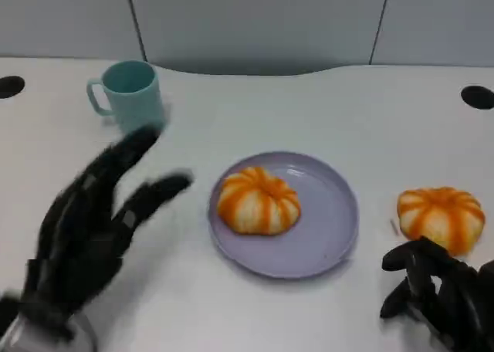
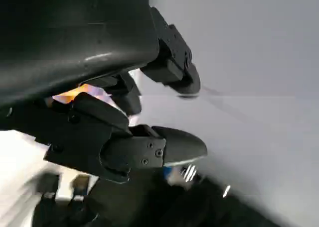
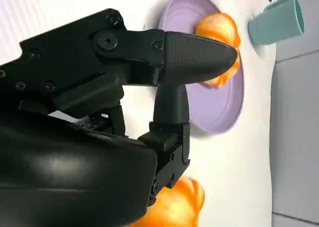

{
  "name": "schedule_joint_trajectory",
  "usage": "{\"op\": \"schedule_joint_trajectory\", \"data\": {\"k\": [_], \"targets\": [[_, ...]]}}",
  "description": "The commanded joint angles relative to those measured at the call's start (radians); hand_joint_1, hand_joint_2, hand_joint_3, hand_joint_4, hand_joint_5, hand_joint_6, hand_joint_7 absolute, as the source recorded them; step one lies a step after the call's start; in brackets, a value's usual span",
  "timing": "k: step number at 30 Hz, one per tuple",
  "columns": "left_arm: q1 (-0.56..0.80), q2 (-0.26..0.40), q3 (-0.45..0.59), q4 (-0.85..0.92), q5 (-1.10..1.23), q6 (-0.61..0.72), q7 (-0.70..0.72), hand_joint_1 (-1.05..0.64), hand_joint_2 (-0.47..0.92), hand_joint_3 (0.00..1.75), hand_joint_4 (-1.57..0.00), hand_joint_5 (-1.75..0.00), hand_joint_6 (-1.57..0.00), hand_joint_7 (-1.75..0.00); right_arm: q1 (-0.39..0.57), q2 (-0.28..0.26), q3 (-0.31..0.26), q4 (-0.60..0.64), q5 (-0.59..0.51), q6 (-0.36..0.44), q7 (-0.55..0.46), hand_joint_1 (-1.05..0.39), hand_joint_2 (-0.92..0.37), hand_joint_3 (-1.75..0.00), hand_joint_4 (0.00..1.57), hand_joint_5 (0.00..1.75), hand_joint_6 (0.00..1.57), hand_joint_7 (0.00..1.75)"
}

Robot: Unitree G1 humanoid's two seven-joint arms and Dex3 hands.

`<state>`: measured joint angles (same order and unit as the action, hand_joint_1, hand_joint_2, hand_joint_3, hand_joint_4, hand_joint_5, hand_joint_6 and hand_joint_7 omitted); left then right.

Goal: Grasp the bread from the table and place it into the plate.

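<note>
While one orange-striped bread [image 1: 258, 201] sits on the left part of the lilac plate [image 1: 328, 232], a second bread [image 1: 441, 217] lies on the white table [image 1: 324, 113], right of the plate and apart from it. Just near of it, the right hand [image 1: 436, 294] holds nothing, fingers parted. Left of the plate, the left hand [image 1: 89, 232] is raised, fingers spread, empty. A teal mug [image 1: 130, 95] stands far left.

You have a white table [image 1: 231, 306] with black grommet holes [image 1: 477, 97] at far left and right, backed by grey wall panels [image 1: 255, 20].
</note>
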<state>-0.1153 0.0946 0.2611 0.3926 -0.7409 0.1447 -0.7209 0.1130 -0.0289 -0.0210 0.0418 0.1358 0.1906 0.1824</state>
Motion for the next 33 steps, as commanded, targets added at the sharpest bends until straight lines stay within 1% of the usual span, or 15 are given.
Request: {"op": "schedule_joint_trajectory", "data": {"k": [1,3,7,9,10,12,15,24,28,33], "targets": [[0.092,0.006,0.032,-0.093,0.02,0.029,0.069,-0.57,0.92,0.48,-0.43,-1.73,-0.4,-1.36,0.002,-0.016,-0.007,-0.006,0.003,0.022,-0.001,-0.32,-0.92,-0.59,0.57,1.75,0.37,1.71],[0.105,0.003,0.032,-0.107,0.035,0.034,0.086,-0.54,0.92,0.46,-0.47,-1.74,-0.38,-1.49,0.002,-0.016,-0.006,-0.007,0.001,0.022,-0.003,-0.32,-0.92,-0.59,0.58,1.75,0.37,1.71],[0.126,0.0,0.03,-0.116,0.062,0.044,0.109,-0.54,0.92,0.45,-0.48,-1.75,-0.37,-1.53,0.001,-0.018,-0.009,-0.01,0.001,0.03,-0.006,-0.32,-0.92,-0.59,0.58,1.75,0.38,1.71],[0.143,-0.004,0.022,-0.106,0.106,0.03,0.137,-0.43,0.92,0.34,-0.5,-1.75,-0.32,-1.7,0.001,-0.023,-0.012,-0.018,-0.003,0.044,-0.013,-0.32,-0.92,-0.59,0.57,1.75,0.38,1.7],[0.144,-0.007,0.02,-0.102,0.121,0.022,0.145,-0.41,0.92,0.33,-0.52,-1.75,-0.32,-1.72,0.002,-0.025,-0.013,-0.021,-0.005,0.047,-0.014,-0.32,-0.92,-0.6,0.56,1.75,0.38,1.7],[0.136,-0.012,0.019,-0.09,0.143,0.0,0.147,-0.39,0.92,0.31,-0.54,-1.75,-0.32,-1.74,0.002,-0.029,-0.01,-0.025,-0.011,0.051,-0.019,-0.32,-0.92,-0.6,0.55,1.75,0.37,1.69],[0.122,-0.015,0.02,-0.069,0.166,-0.03,0.137,-0.4,0.92,0.3,-0.58,-1.75,-0.35,-1.75,0.001,-0.03,-0.008,-0.03,-0.017,0.059,-0.027,-0.31,-0.92,-0.6,0.54,1.75,0.37,1.68],[0.107,-0.016,0.018,-0.062,0.175,-0.032,0.134,-0.41,0.92,0.29,-0.6,-1.75,-0.37,-1.75,-0.006,-0.038,-0.003,-0.019,-0.023,0.047,-0.023,-0.31,-0.92,-0.61,0.52,1.75,0.36,1.68],[0.099,-0.021,0.016,-0.045,0.179,-0.046,0.124,-0.43,0.92,0.26,-0.62,-1.75,-0.4,-1.75,-0.012,-0.038,-0.01,0.007,-0.017,0.017,-0.013,-0.32,-0.92,-0.6,0.53,1.75,0.37,1.69],[0.094,-0.021,0.015,-0.041,0.183,-0.041,0.128,-0.43,0.92,0.25,-0.62,-1.75,-0.41,-1.75,-0.012,-0.039,-0.014,0.0,-0.007,0.031,-0.008,-0.32,-0.92,-0.61,0.52,1.75,0.36,1.68]]}}
